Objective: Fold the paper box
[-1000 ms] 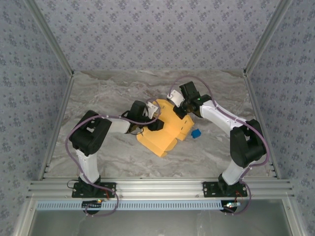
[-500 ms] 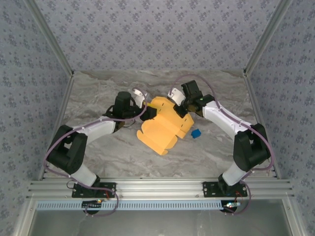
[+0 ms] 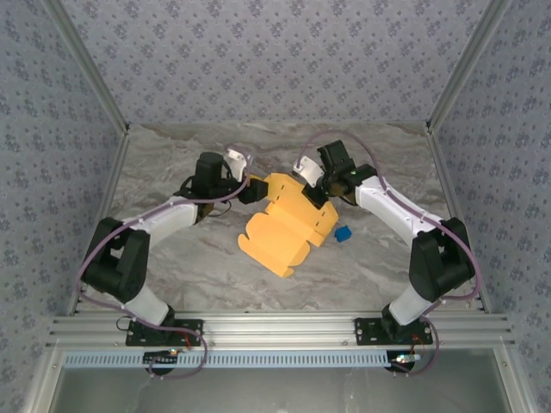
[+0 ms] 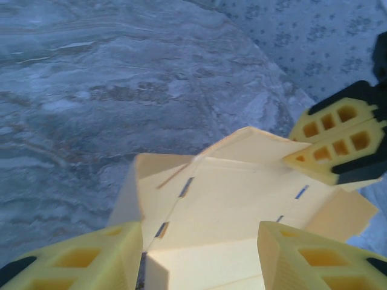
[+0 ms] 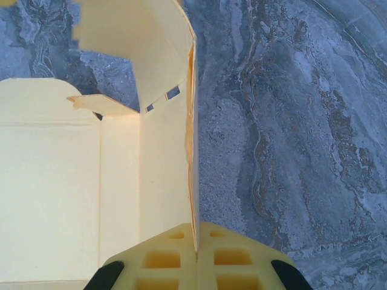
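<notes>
Right gripper (image 5: 196,266) pinches the paper box (image 5: 60,199) wall; left gripper (image 4: 199,244) stands spread at its edge.

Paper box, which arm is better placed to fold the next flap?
Left, probably: the left claw is open at a corner of the paper box, while the right claw is shut on its raised wall.

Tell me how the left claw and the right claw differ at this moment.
The left gripper has its fingers spread apart, with an edge of the paper box between them. The right gripper has its fingers pressed together, pinching an upright wall of the box. Seen from above, the left gripper is at the box's far left corner and the right gripper at its far right. Both have yellow gridded fingers, and both are at the far end of the box.
</notes>
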